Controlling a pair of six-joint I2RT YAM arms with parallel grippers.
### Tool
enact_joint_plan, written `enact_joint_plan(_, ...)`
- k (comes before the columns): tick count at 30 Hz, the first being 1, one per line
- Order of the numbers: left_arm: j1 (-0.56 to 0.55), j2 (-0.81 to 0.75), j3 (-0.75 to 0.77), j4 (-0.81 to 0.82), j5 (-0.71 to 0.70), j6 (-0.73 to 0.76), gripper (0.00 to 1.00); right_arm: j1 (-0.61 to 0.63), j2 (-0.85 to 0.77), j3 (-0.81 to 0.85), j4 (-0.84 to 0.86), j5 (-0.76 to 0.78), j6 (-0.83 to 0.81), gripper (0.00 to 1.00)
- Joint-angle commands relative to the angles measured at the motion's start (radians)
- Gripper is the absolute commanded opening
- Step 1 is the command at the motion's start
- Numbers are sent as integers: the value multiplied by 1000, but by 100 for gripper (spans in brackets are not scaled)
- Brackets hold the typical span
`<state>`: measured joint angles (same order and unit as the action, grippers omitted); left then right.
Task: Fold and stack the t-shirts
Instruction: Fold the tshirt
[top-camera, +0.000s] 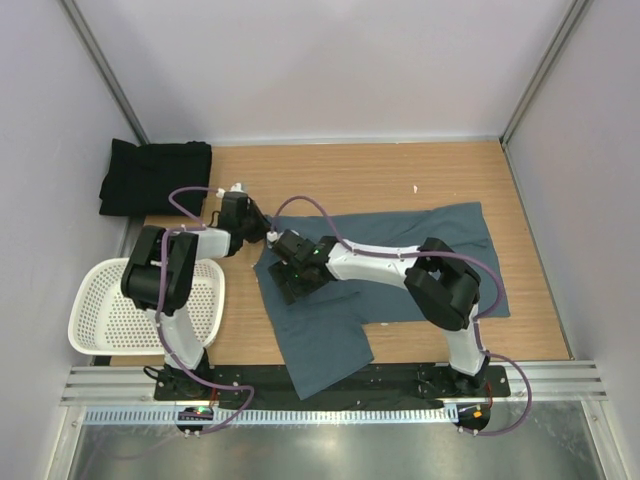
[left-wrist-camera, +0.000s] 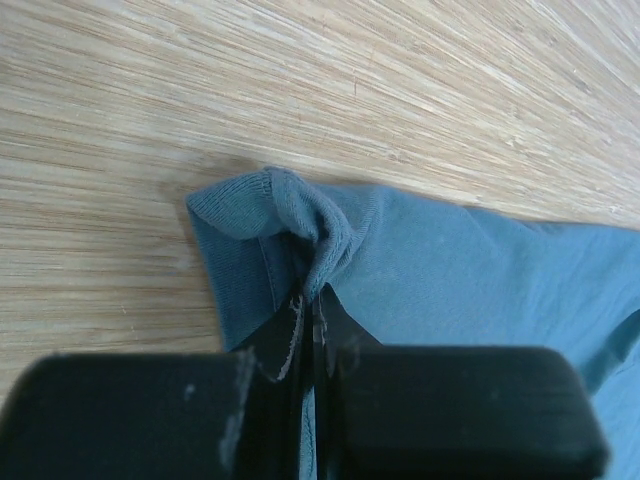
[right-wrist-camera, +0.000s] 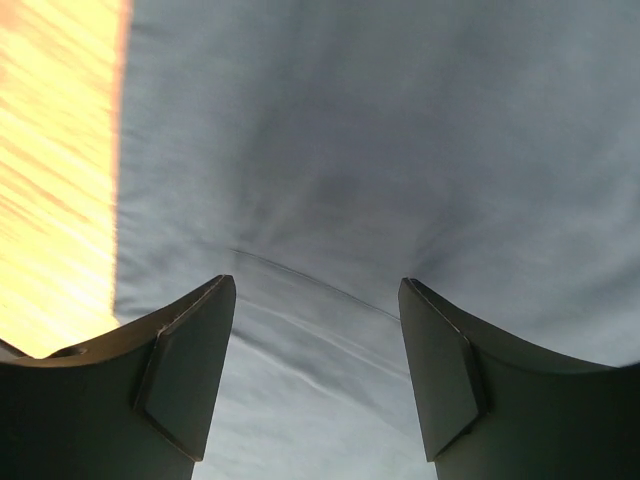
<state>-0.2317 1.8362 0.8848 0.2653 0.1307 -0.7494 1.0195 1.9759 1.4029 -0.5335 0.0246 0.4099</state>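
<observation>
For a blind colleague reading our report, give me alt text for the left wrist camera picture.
The left gripper is shut on a bunched-up fold at the edge of the slate blue-grey cloth t-shirt, which lies on the pale wood-grain table. The gripper's black body fills the bottom of the view.

**Where things lie on our table**

We find the spread t-shirt (top-camera: 440, 228) across the middle and right of the table (top-camera: 380, 175), with one flap reaching the near edge. The other t-shirt (top-camera: 155, 177) lies in the far left corner (partly off the table's left side). The basket (top-camera: 95, 300) sits near left, overhanging the left edge. Our left gripper (top-camera: 264, 236) is at the spread t-shirt's far left corner. Our right gripper (top-camera: 290, 285) is over the cloth, just right of it and nearer.
</observation>
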Motion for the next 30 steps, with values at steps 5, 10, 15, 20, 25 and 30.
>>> enact_joint_plan(5,-1,32,34,37,-3,42,0,86,40,80,9,84,-34,68)
enact_joint_plan(10,-1,37,37,35,-3,54,0,109,57,80,-5,127,-29,60)
enact_joint_plan(15,-1,37,39,35,3,58,0,117,84,90,-13,175,-28,40)
enact_joint_plan(20,0,35,37,32,3,67,0,117,92,90,-8,201,-33,22)
enact_joint_plan(25,0,40,46,26,9,71,0,117,75,111,-31,202,-42,4)
enact_joint_plan(30,2,49,69,15,20,76,0,119,-14,84,-66,179,-34,1)
